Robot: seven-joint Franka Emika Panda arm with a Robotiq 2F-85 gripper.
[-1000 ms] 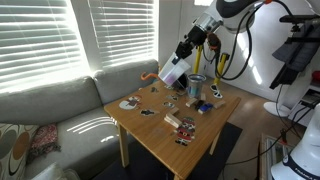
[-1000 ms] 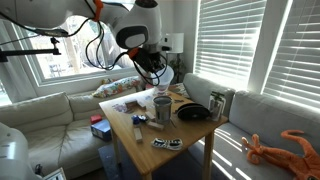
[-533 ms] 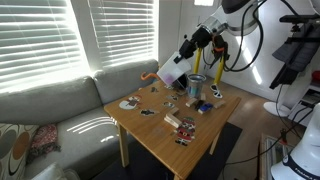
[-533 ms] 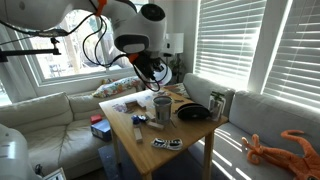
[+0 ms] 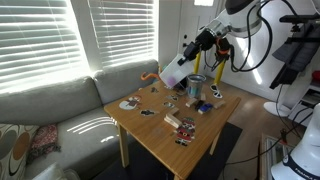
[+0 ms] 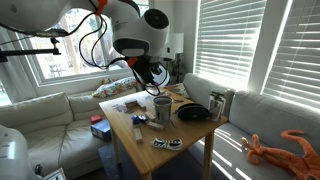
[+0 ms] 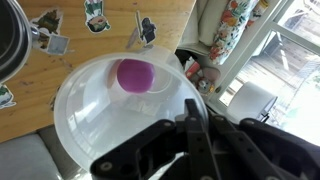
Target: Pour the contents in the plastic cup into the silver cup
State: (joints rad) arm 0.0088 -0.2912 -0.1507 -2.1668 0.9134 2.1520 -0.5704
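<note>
My gripper (image 5: 188, 52) is shut on the rim of the plastic cup (image 5: 174, 71), a translucent white tumbler held tilted above the wooden table (image 5: 160, 135). The wrist view looks down into the plastic cup (image 7: 80, 110), where a magenta ball (image 7: 133, 74) lies on the bottom; one dark finger (image 7: 190, 135) reaches over the rim. The silver cup (image 5: 196, 86) stands upright on the table just beside and below the tumbler. It also shows in an exterior view (image 6: 162, 107) and at the wrist view's left edge (image 7: 8, 40). In an exterior view my gripper (image 6: 150, 72) mostly hides the tumbler.
Several small flat items and toys (image 5: 172, 122) lie scattered on the table. A black round dish (image 6: 192, 114) stands near the silver cup. A grey sofa (image 5: 60, 120) runs along the table's far sides, below window blinds.
My gripper has moved slightly with the plastic cup and turned it a little. The silver cup has not moved.
</note>
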